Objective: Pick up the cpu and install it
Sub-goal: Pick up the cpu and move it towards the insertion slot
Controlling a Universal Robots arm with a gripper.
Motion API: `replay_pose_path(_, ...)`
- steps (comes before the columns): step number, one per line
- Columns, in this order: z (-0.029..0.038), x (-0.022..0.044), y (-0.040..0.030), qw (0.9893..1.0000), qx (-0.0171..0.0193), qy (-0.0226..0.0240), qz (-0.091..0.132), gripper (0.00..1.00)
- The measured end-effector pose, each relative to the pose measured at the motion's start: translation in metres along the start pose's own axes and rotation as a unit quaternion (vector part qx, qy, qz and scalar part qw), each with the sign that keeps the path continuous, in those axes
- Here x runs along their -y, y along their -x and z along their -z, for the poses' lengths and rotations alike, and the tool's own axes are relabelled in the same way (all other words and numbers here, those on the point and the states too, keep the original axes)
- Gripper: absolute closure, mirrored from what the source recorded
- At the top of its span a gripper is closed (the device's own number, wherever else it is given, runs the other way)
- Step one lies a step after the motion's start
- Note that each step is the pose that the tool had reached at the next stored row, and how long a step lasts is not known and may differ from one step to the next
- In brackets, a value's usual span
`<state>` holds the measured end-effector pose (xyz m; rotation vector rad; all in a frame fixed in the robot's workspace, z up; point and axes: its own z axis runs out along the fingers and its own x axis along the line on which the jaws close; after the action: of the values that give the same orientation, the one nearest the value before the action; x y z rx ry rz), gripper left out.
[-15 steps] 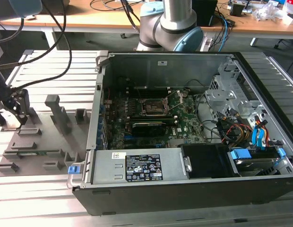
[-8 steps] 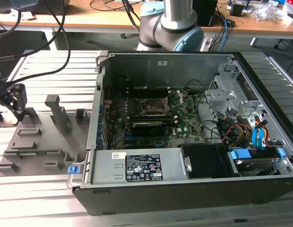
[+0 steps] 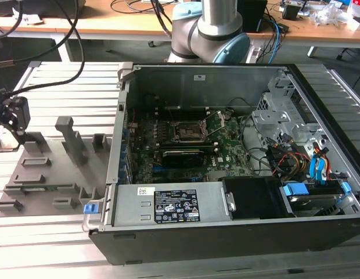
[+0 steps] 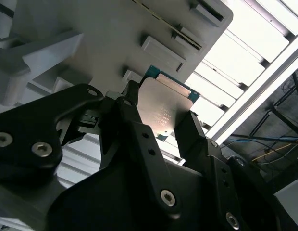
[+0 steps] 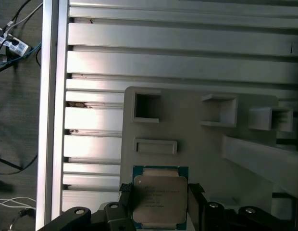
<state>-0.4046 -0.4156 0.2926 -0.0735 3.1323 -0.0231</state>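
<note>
Black two-fingered gripper [image 4: 161, 109] clamps the small square silver-grey cpu [image 4: 166, 101], held dead centre between its fingertips. Whether it touches the grey plastic slotted tray [image 5: 206, 149] beyond the fingers is unclear.

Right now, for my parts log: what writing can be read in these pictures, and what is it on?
Nothing reads clearly.
The dark label on the power supply: print too small.
The white sticker beside it: too small.
The cpu top: faint lines, blurred.
</note>
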Motion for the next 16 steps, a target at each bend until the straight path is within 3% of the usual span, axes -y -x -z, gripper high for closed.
replay_pose_path(10, 0.0186, -0.0019, 0.0002, 1.0000, 0.0001, 0.0016, 0.000, 0.45)
replay_pose_path(16, 0.0403, -0.0071, 0.0007, 1.0000, 0.0001, 0.0019, 0.000, 0.45)
